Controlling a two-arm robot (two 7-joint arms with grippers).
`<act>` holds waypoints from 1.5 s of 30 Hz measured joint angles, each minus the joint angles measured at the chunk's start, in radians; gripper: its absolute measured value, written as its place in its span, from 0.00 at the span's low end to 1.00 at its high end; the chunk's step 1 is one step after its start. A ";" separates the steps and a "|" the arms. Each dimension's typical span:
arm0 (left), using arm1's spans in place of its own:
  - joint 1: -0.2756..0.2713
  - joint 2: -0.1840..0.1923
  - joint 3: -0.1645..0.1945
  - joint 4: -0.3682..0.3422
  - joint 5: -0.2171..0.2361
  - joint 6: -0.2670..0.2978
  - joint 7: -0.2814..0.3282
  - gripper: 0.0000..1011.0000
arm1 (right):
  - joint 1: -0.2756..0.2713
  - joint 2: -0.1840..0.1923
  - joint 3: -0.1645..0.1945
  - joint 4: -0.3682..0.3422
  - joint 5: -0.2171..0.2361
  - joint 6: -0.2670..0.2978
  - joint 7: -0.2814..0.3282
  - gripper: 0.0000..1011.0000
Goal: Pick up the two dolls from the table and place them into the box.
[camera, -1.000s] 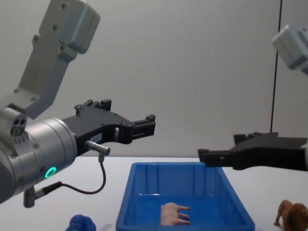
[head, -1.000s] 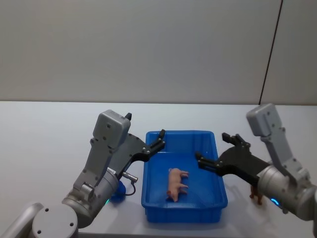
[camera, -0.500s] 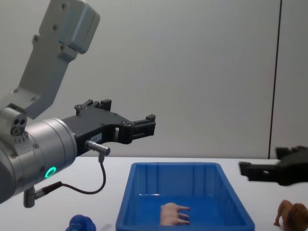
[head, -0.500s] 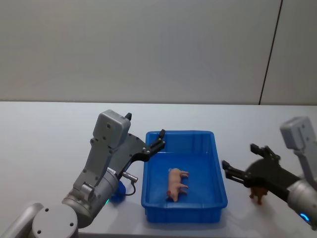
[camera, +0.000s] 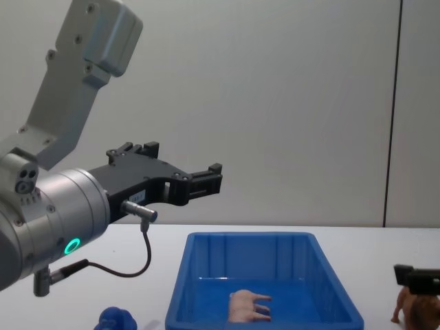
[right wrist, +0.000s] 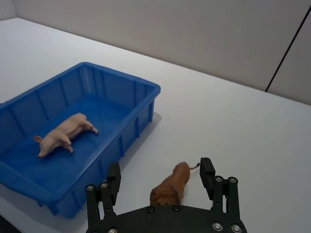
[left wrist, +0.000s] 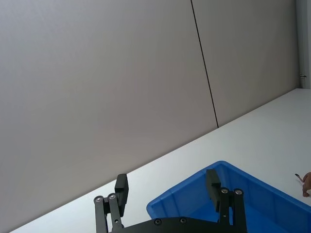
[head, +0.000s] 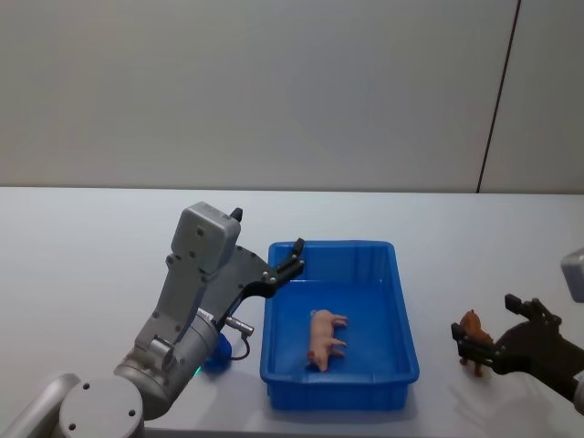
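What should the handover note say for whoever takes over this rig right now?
Left gripper: open, empty, held above the box's left rim.
Right gripper: open, low over the table right of the box, fingers either side of the lion, not closed on it.
Done: the pig lies on its side in the box.
Left: grip the lion and carry it into the box. A blue figure sits on the table left of the box.

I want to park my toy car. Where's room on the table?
The bare table behind the blue bin and left of the left arm is free. Inside the bin, there's room behind the pig. It's crowded right of the bin, where the right gripper sets its jaws by the lion.
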 joint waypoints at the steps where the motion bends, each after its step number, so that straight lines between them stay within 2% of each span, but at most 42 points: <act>1: 0.000 0.000 0.000 0.000 0.000 0.000 0.000 0.99 | -0.002 0.002 0.001 0.000 0.001 0.001 0.000 0.99; 10: 0.000 0.000 0.000 0.000 0.000 0.000 0.000 0.99 | -0.011 0.007 -0.001 0.023 0.001 0.018 0.009 0.99; 21: 0.000 0.000 0.000 0.000 0.000 0.000 0.000 0.99 | 0.008 -0.021 -0.023 0.082 -0.034 0.042 0.000 0.99; 25: 0.000 0.000 0.000 0.000 0.000 0.000 0.000 0.99 | 0.019 -0.034 -0.031 0.105 -0.045 0.048 -0.009 0.93; 27: 0.000 0.000 0.000 0.000 0.000 0.000 0.000 0.99 | 0.024 -0.040 -0.034 0.117 -0.051 0.049 -0.014 0.85; 32: 0.000 0.000 0.000 0.000 0.000 0.000 0.000 0.99 | 0.032 -0.050 -0.039 0.134 -0.058 0.049 -0.023 0.75; 34: 0.000 0.000 0.000 0.000 0.000 0.000 0.000 0.99 | 0.036 -0.055 -0.041 0.142 -0.061 0.047 -0.029 0.65; 37: 0.000 0.000 0.000 0.000 0.000 0.000 0.000 0.99 | 0.040 -0.061 -0.043 0.151 -0.065 0.038 -0.036 0.59; 40: 0.000 0.000 0.000 0.000 0.000 0.000 0.000 0.99 | 0.042 -0.065 -0.045 0.156 -0.068 0.026 -0.042 0.48; 43: 0.000 0.000 0.000 0.000 0.000 0.000 0.000 0.99 | 0.042 -0.069 -0.046 0.157 -0.071 0.007 -0.050 0.42; 45: 0.000 0.000 0.000 0.000 0.000 0.000 0.000 0.99 | 0.042 -0.069 -0.046 0.156 -0.071 -0.003 -0.054 0.42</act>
